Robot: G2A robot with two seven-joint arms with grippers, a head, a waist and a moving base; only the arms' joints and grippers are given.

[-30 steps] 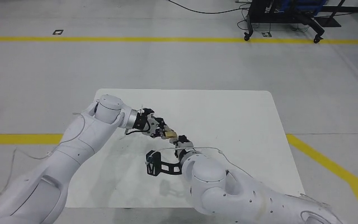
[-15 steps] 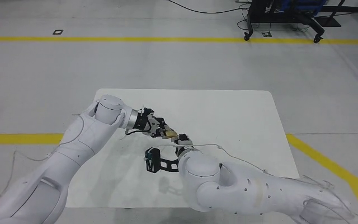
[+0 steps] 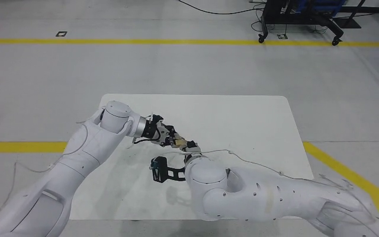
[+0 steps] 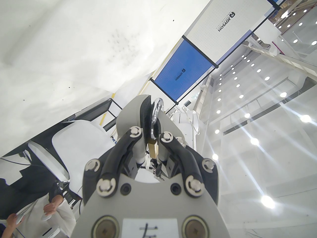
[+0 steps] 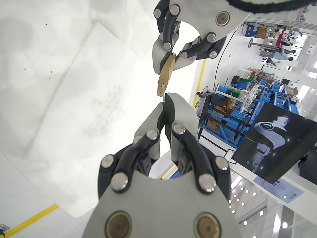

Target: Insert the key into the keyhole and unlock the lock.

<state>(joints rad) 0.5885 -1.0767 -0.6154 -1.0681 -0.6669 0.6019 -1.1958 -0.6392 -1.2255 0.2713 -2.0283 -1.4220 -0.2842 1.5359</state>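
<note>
Right arm rolling leftward over the white table [image 3: 254, 118], right gripper [image 5: 166, 101] pinching the key [image 5: 163, 94] at the brass lock [image 5: 164, 77] (held aloft), left gripper [image 5: 168, 68] clamping it, grey floor [image 3: 177, 71], yellow lines [image 3: 177, 41], blue racks [image 5: 223, 107].

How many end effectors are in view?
2. The left end effector grips the brass padlock above the table; the right end effector, directly facing it, pinches the key at its keyhole.

left gripper [image 5: 171, 60] and right gripper [image 5: 166, 101] crowd the lock [image 5: 165, 75], table [image 3: 254, 121] beyond passable
</note>
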